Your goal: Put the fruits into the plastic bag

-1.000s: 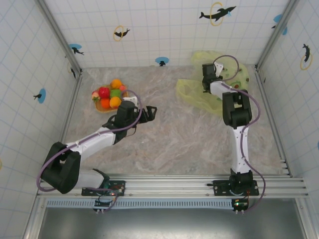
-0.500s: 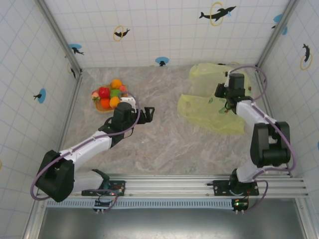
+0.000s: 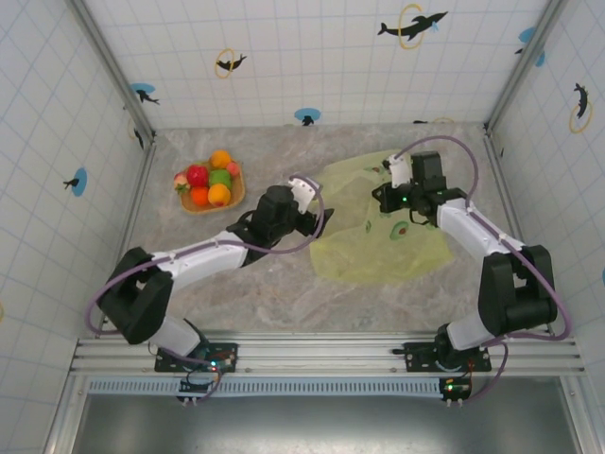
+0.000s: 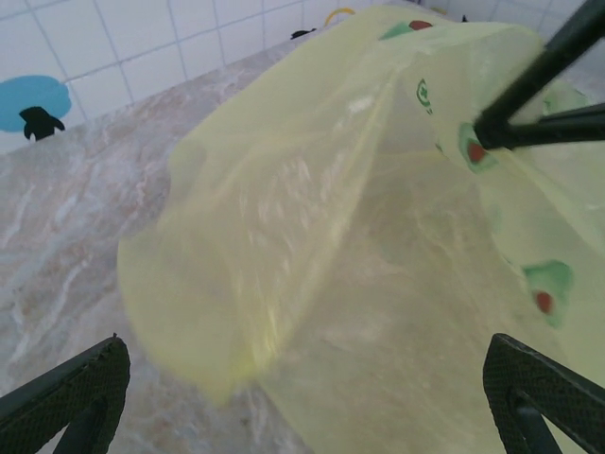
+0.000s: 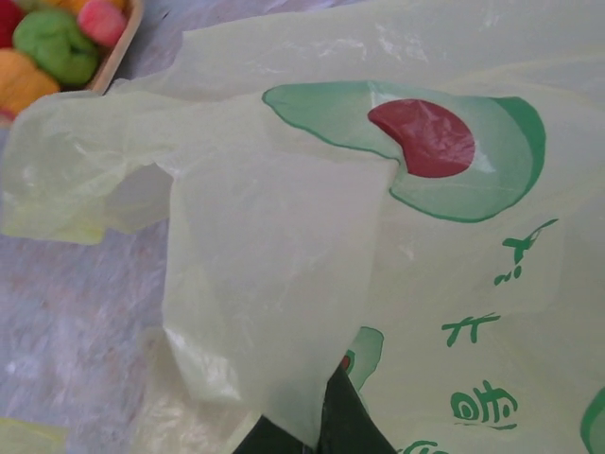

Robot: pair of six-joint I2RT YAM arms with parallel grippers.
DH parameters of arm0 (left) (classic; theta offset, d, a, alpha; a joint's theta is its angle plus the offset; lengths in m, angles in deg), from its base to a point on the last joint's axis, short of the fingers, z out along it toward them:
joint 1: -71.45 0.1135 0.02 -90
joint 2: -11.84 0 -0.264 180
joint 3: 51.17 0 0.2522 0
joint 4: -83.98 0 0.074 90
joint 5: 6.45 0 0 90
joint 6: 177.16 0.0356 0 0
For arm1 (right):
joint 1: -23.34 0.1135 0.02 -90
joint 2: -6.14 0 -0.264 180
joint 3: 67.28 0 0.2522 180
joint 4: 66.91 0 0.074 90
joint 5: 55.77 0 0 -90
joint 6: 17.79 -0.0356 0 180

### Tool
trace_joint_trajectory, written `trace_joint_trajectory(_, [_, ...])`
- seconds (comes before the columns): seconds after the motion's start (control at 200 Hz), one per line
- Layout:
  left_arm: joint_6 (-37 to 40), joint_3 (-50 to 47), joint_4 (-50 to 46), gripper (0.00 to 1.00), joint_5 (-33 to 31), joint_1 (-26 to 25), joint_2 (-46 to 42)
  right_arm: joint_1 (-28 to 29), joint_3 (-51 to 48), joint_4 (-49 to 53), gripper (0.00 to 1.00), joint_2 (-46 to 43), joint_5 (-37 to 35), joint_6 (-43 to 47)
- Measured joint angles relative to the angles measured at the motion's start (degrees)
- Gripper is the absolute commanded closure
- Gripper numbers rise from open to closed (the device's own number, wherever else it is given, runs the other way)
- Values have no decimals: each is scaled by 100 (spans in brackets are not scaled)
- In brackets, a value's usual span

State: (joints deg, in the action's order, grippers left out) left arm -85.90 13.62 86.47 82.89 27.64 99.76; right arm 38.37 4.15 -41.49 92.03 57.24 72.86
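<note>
My right gripper (image 3: 386,199), pinched tight on the plastic bag (image 3: 378,251), has dragged it to the middle of the surface (image 3: 284,279); my left gripper (image 3: 317,219), wide open and empty, has swung alongside.

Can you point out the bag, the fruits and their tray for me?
bag (image 3: 378,253): top view, on its flat middle.
fruits (image 3: 219,178): top view, on the green one mid-pile.
tray (image 3: 240,192): top view, on its right rim.
</note>
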Motion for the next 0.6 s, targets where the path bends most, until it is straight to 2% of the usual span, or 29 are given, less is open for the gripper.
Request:
trace_joint_trajectory(0.135, [337, 348, -109, 2, -72, 9, 461, 142, 146, 313, 100, 0, 92, 289])
trace_joint_trajectory(0.2, [424, 450, -186, 7, -181, 7, 660, 151, 170, 413, 100, -7, 133, 417])
trace_joint_trajectory(0.295, [498, 498, -254, 30, -402, 9, 887, 151, 170, 592, 100, -52, 179, 610])
trace_joint_trajectory(0.38, [380, 498, -348, 55, -501, 9, 970, 155, 173, 737, 100, -114, 155, 763])
trace_joint_trajectory(0.44, [247, 509, -415, 82, -455, 9, 964, 190, 181, 811, 100, -153, 17, 820])
trace_joint_trajectory(0.495, [15, 570, -496, 99, -343, 9, 957, 262, 190, 835, 99, -175, -190, 815])
trace_joint_trajectory(0.601, [-772, 673, -603, 100, 35, 9, 850, 542, 195, 809, 86, -192, -861, 590])
